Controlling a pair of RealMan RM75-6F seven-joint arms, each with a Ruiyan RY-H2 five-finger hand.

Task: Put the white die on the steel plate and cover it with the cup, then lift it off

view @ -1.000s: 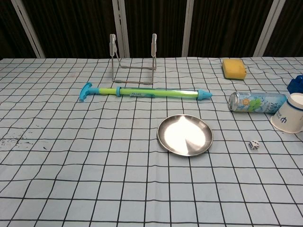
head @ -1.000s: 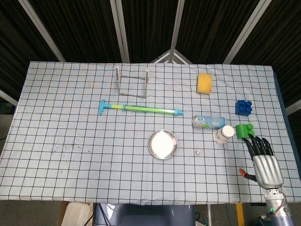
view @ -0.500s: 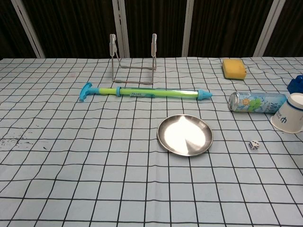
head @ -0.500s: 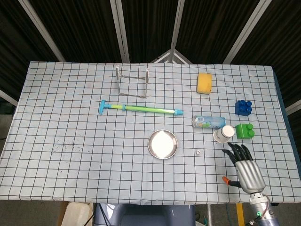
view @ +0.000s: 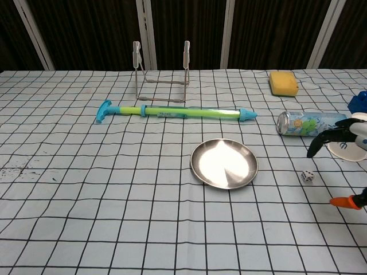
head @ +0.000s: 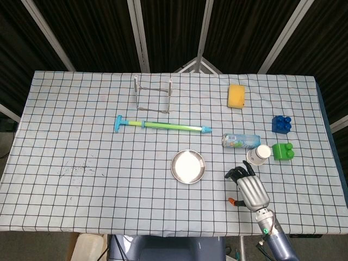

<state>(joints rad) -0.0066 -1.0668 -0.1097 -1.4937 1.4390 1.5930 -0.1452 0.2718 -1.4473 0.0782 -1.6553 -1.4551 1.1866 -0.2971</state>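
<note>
The small white die (view: 308, 176) lies on the checked cloth, right of the round steel plate (head: 188, 166) (view: 224, 163). The white paper cup (head: 259, 154) (view: 351, 148) stands upside down further right, beside the can. My right hand (head: 249, 187) (view: 331, 133) hovers over the die with its dark fingers spread and holds nothing. In the head view those fingers hide the die. In the chest view the fingertips reach in front of the cup, and the die shows just below them, untouched. The left hand is out of sight.
A green and blue water gun (head: 163, 125) lies behind the plate. A drink can (head: 240, 141) lies beside the cup. A green block (head: 283, 150), a blue block (head: 281, 124) and a yellow sponge (head: 236, 96) sit to the right. A wire rack (head: 153, 97) stands at the back.
My right hand has swept left from the table's right edge, past the green block, to above the die. The die, cup and plate have not moved.
</note>
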